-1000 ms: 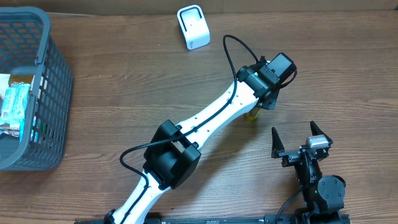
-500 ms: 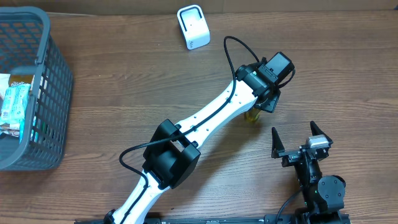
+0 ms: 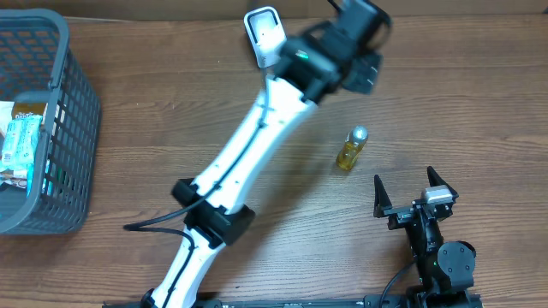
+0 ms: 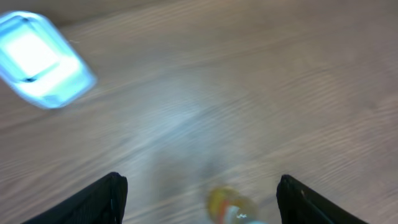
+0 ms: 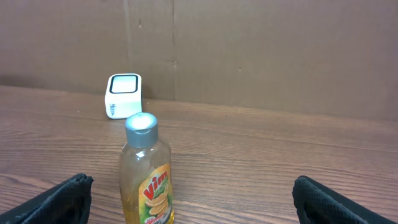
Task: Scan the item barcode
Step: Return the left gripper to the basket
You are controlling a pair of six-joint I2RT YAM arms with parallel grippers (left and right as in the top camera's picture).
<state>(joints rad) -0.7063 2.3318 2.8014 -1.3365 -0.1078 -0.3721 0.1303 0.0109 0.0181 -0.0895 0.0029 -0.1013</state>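
Yellow bottle (image 5: 146, 177) stands upright, its label reading "Vim".

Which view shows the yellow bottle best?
Right wrist: the bottle stands upright and sharp, its label facing the camera. Overhead shows it small, from above; left wrist catches only a blurred part at the bottom edge.

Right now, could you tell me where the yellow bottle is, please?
In the overhead view the bottle stands upright, right of centre, just ahead of the open right gripper, with the white scanner farther back.
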